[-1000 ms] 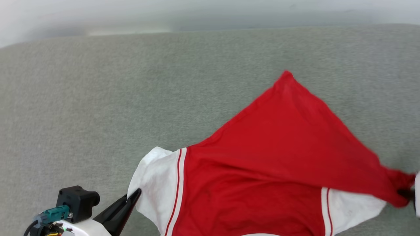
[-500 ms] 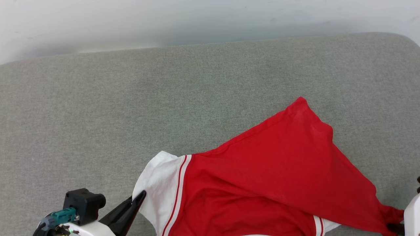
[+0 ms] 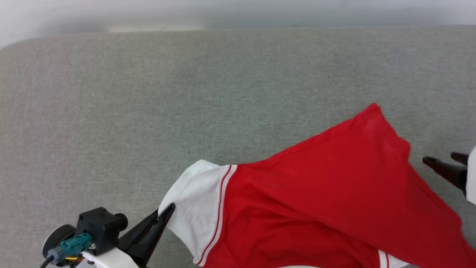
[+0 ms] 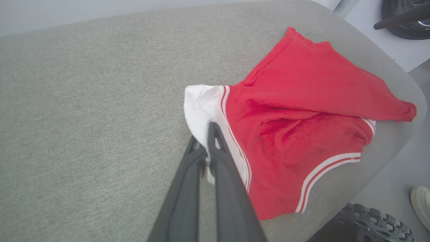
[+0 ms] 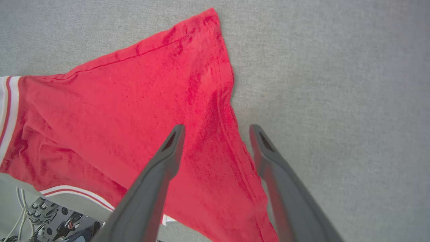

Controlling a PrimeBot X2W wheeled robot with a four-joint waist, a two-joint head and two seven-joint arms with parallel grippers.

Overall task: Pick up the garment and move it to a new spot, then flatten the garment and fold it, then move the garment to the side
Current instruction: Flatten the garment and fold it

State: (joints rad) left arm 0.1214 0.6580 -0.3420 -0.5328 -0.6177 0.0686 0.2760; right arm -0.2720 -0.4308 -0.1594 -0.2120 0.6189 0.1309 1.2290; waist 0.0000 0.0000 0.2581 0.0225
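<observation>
Left claw [image 4: 203, 134] clamped on white sleeve [image 3: 193, 193], anchoring garment [image 4: 302, 134] for flattening; red body [image 3: 316, 193] lies rightward on grey worktop [image 3: 148, 93]. Right claw [image 5: 216, 131] spread wide, empty, over red edge [image 5: 231, 101], likely lining up grip

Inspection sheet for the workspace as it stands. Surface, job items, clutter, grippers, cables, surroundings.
surface: grey fabric tabletop, rounded corners.
job's things: red garment, rumpled, one corner folded over the body; not flat.
clutter: nothing seen.
grippers: left gripper shut on the white sleeve; right gripper open over the red edge, holding nothing.
cables: teal-plugged cable at the left wrist.
surroundings: grey floor, knobbly tyre, a person's shoe.
</observation>
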